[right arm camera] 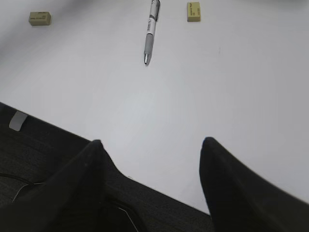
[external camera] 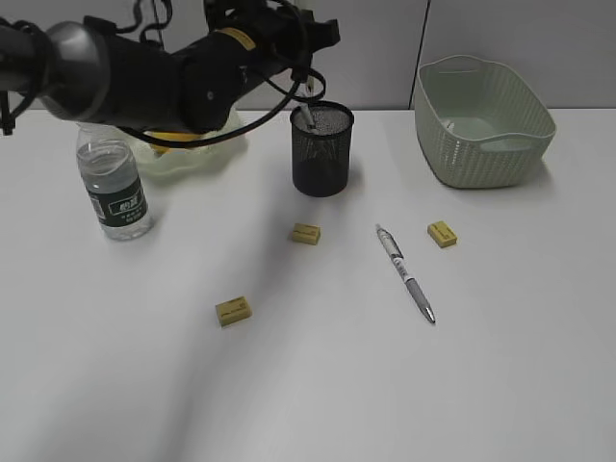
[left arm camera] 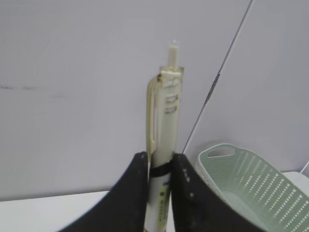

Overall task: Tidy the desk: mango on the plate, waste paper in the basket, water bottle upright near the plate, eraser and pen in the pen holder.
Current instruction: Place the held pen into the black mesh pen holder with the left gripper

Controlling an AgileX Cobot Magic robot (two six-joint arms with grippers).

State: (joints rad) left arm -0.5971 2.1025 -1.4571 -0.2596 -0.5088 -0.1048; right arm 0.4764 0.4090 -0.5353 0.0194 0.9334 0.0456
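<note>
My left gripper (external camera: 301, 24) is shut on a pale pen (left arm camera: 165, 111) and holds it tip down over the black mesh pen holder (external camera: 322, 154); the pen's lower end (external camera: 305, 118) is at the holder's rim. A second pen (external camera: 405, 273) lies on the white desk (external camera: 318, 385), with three yellow erasers (external camera: 306, 234) (external camera: 442, 234) (external camera: 234, 310) around it. The water bottle (external camera: 114, 188) stands upright at the left. The plate (external camera: 207, 159) with the mango (external camera: 171, 138) is mostly hidden behind the arm. My right gripper (right arm camera: 152, 145) is open and empty over the desk's front edge. No waste paper shows.
The green basket (external camera: 484, 125) stands at the back right and also shows in the left wrist view (left arm camera: 251, 188). The right wrist view shows the lying pen (right arm camera: 150, 34) and two erasers (right arm camera: 193, 11) (right arm camera: 39, 18). A grey wall runs behind the desk.
</note>
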